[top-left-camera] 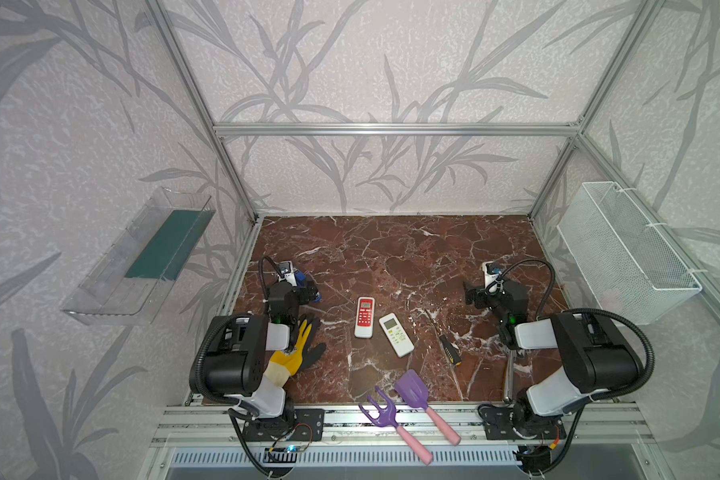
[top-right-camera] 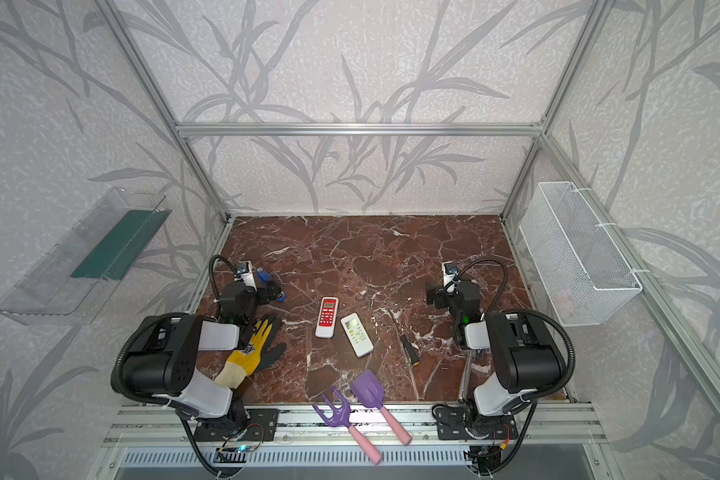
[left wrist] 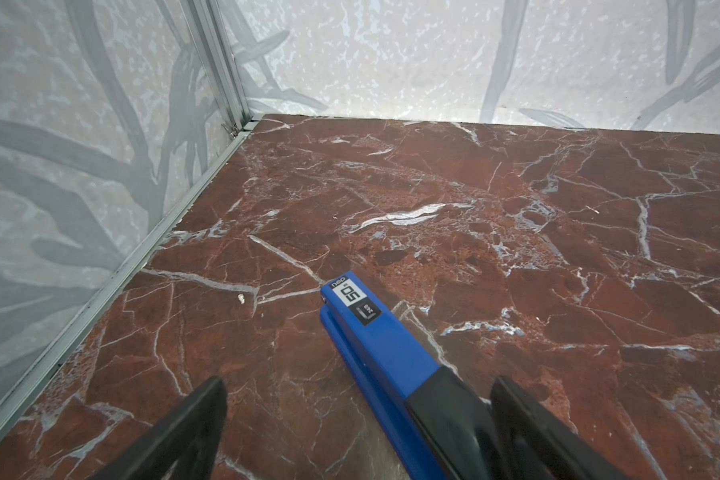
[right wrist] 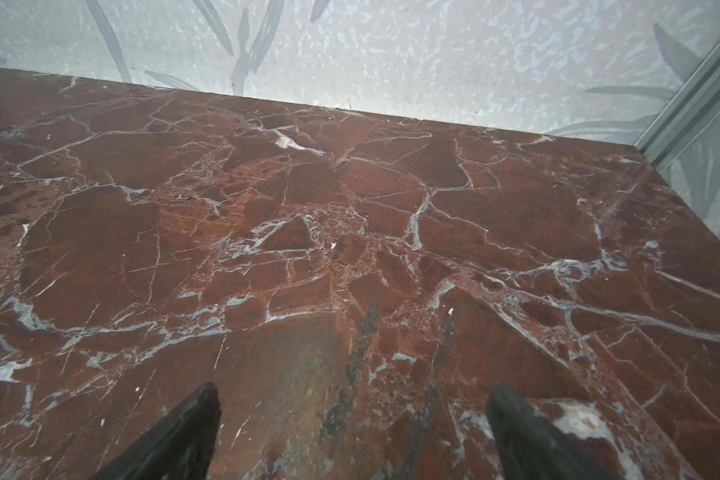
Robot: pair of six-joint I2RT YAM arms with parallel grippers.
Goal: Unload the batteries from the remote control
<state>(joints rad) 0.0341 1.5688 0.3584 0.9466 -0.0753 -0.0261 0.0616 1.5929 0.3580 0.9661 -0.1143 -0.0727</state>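
In a top view, a red-brown marble-patterned tabletop (top-left-camera: 391, 249) with white veins fills the lower middle of the frame. A red-and-white rectangular remote control (top-left-camera: 364, 317) and a white rectangular remote control (top-left-camera: 396, 335) lie side by side at its centre. To their right lies a yellow-and-black-handled screwdriver (top-left-camera: 447, 347), and at the left edge a yellow-and-black work glove (top-left-camera: 296, 357) with a blue stapler (left wrist: 381, 345) above it. A purple plastic toy rake (top-left-camera: 385, 415) and a purple plastic toy shovel (top-left-camera: 414, 390), both pink-handled, overhang the bottom edge.

The right gripper (right wrist: 352, 436) hangs over a red-brown marble tabletop (right wrist: 350, 249) veined in white; its two black fingers (right wrist: 175, 436) stand wide apart; beyond the slab's edge rises leaf-patterned wallpaper (right wrist: 391, 62); an aluminium frame post (right wrist: 699, 95) marks the corner.
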